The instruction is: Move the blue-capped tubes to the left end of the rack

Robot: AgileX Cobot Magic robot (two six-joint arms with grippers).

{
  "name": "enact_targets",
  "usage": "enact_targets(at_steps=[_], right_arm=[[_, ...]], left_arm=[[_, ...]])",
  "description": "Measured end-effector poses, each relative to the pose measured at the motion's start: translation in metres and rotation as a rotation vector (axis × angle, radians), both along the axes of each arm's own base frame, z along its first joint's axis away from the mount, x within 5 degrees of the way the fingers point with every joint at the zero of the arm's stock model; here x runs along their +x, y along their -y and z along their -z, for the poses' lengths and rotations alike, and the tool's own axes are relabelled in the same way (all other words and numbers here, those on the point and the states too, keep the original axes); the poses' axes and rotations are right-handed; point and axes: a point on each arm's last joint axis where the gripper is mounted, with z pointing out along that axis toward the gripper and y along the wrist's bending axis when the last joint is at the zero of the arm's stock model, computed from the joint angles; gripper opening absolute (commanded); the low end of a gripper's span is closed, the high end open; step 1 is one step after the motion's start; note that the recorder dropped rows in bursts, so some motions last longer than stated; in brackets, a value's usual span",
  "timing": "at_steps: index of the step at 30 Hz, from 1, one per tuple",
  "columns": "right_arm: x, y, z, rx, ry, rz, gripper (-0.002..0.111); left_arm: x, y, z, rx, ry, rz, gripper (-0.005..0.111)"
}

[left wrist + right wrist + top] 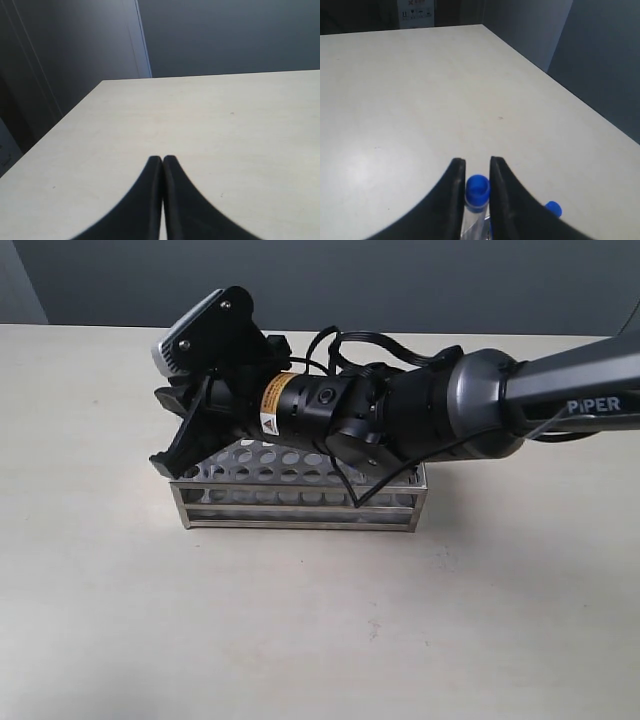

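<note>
Right gripper (476, 162): clenched on a blue-capped tube (477, 190). Both dark fingers (447, 205) press it at the cap and no gap shows.
Left gripper (162, 160): clenched on nothing, fingertips together over bare table, clear of the work.
Tube position: in the exterior view it is held at the left end of the rack (300, 502), centre-left of the frame. The gripper body hides it there, so I cannot tell whether its foot is seated in a hole.
Neighbour: a second blue cap (552, 208) stands just beside the outer face of one finger.
Rack: rests on the table (320, 640) at mid-frame. The right arm (450, 405) lies low across its top plate from the upper right, and a black cable (345, 485) loops down over the front rail.
Risk, release: if the fingers open before the tube is in a hole, it would tip or drop onto the plate. Thin glass may crack.
Risk, neighbour: opening wide or withdrawing sideways could knock the adjacent capped tube askew.
Risk, rack: the rack looks light and unfixed. A tilted lift with the tube bound in its hole, or the cable catching the rail, could drag or upend it.
Risk, grip: a hold so near the cap gives little control of the lower end, so the tube may swing and miss its hole.
</note>
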Motion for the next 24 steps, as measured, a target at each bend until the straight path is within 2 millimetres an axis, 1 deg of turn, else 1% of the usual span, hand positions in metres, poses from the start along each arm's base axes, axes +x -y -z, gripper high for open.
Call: enact_targets(at_steps=[3, 9, 11, 15, 17, 19, 20, 22, 24], right_arm=[[0.0, -0.001, 0.004, -0.008, -0.006, 0.0, 0.0], [0.003, -0.004, 0.033, -0.05, -0.069, 0.011, 0.0], [0.003, -0.004, 0.038, -0.056, -0.085, 0.016, 0.0], [0.003, -0.004, 0.039, -0.058, -0.091, 0.017, 0.001], [0.003, -0.004, 0.039, -0.055, -0.096, 0.02, 0.011], [0.003, -0.004, 0.04, -0.062, -0.1, 0.023, 0.027], [0.003, -0.003, 0.041, -0.068, -0.105, 0.026, 0.032], [0.003, -0.002, 0.042, -0.085, -0.111, 0.032, 0.038], [0.003, -0.002, 0.043, -0.093, -0.113, 0.033, 0.038]], left_arm=[[0.0, 0.0, 0.0, 0.0, 0.0, 0.0, 0.001], [0.0, 0.0, 0.0, 0.0, 0.0, 0.0, 0.001], [0.0, 0.0, 0.0, 0.0, 0.0, 0.0, 0.001], [0.0, 0.0, 0.0, 0.0, 0.0, 0.0, 0.001], [0.0, 0.0, 0.0, 0.0, 0.0, 0.0, 0.001], [0.0, 0.0, 0.0, 0.0, 0.0, 0.0, 0.001], [0.0, 0.0, 0.0, 0.0, 0.0, 0.0, 0.001], [0.0, 0.0, 0.0, 0.0, 0.0, 0.0, 0.001], [0.0, 0.0, 0.0, 0.0, 0.0, 0.0, 0.001]])
